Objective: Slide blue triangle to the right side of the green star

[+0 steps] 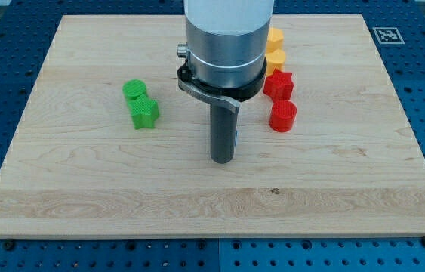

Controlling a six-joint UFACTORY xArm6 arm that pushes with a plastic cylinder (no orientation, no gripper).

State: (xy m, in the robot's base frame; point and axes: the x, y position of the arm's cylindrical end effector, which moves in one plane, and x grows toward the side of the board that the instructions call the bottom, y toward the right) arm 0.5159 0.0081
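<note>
My tip (222, 160), the lower end of the straight dark rod, rests on the pale wooden board (84, 189) near the middle of the view; being a bare rod, it has nothing to open, close or grasp with. The blue triangle block (235, 138) shows only as a thin blue sliver at the rod's right edge, touching or just behind it, so its shape and heading cannot be made out. The green star-shaped block (144, 113) lies well apart toward the view's left, with a green cylinder block (133, 91) touching it on its upper-left side. At the view's upper right stand two yellow blocks (275, 49), a red star-like block (278, 85) and a red cylinder block (282, 116), in a near-vertical column just beside the arm's grey housing (223, 38).

Risks, as judged from this layout: with the blue block largely hidden, a push off its centre is likely to spin it or let it slip round the rod. A push carried too far toward the view's left would strike the green star and shove it into the green cylinder, moving the reference itself. A repositioning sweep to the blue block's right side could clip the red cylinder.
</note>
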